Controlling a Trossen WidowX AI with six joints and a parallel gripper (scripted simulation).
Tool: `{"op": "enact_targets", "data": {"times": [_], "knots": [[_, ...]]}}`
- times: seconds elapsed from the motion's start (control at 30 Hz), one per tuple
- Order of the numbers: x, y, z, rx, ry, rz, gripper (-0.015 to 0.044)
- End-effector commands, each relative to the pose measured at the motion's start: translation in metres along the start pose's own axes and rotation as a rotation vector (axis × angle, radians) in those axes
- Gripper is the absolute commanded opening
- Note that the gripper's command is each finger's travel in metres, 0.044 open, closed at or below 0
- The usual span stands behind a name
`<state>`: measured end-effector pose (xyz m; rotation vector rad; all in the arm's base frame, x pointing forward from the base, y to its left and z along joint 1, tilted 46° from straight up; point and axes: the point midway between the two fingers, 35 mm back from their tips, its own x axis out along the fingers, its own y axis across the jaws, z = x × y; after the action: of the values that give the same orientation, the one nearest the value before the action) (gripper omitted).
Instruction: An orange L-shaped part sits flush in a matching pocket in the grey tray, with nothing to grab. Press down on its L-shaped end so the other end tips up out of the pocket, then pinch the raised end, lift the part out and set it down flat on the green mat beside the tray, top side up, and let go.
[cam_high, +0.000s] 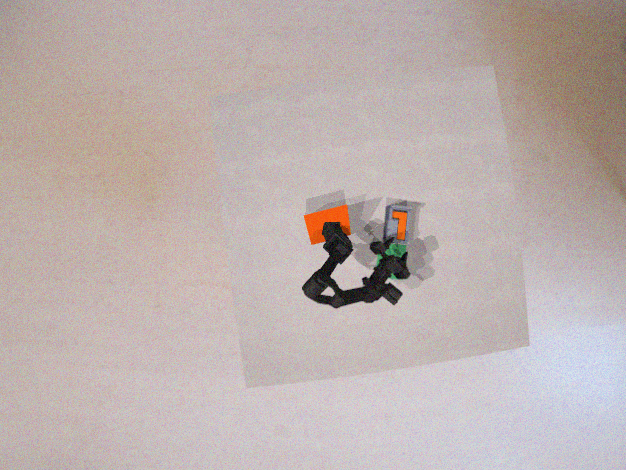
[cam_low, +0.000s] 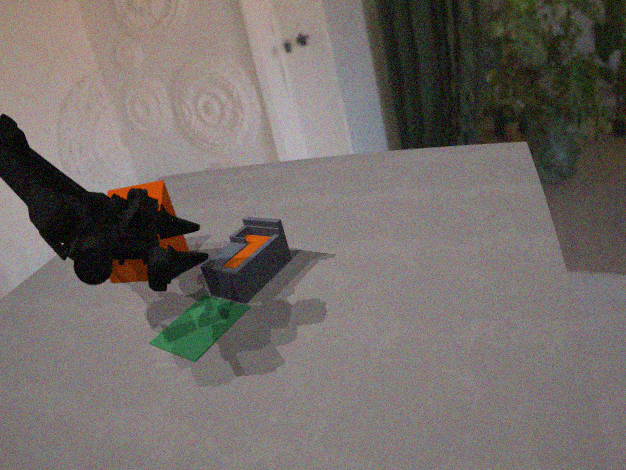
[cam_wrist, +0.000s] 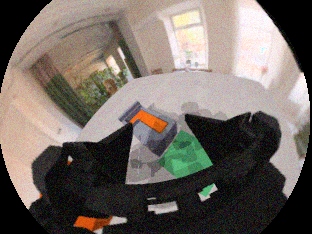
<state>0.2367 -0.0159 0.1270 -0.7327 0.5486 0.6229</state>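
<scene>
Small orange L-shaped rigid part (cam_low: 246, 250) lies flush in the pocket of the grey block-like tray (cam_low: 252, 270). Black parallel-jaw gripper (cam_low: 194, 242) hovers beside the tray, fingers spread, holding nothing. Part likely light, stiff, smooth; pinch the raised straight end.
</scene>
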Motion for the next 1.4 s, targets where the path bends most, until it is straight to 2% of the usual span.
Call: {"op": "enact_targets", "data": {"times": [0.0,0.13,0.23,0.27,0.37,0.47,0.67,0.73,0.87,1.1,1.37], "knots": [[0.001,0.000,0.000,0.014,0.006,0.008,0.0374],[0.015,0.006,0.001,0.190,0.110,0.105,0.0269],[0.032,0.016,0.004,0.377,0.275,0.193,0.0190],[0.038,0.020,0.005,0.431,0.334,0.212,0.0180],[0.054,0.031,0.009,0.564,0.531,0.224,0.0180],[0.068,0.042,0.013,0.661,0.729,0.166,0.0180],[0.095,0.064,0.030,0.723,1.025,-0.142,0.0180],[0.103,0.071,0.039,0.714,1.061,-0.271,0.0180],[0.112,0.079,0.050,0.693,1.066,-0.421,0.0180],[0.127,0.098,0.073,0.644,0.983,-0.669,0.0180],[0.129,0.101,0.075,0.638,0.969,-0.691,0.0180]]}}
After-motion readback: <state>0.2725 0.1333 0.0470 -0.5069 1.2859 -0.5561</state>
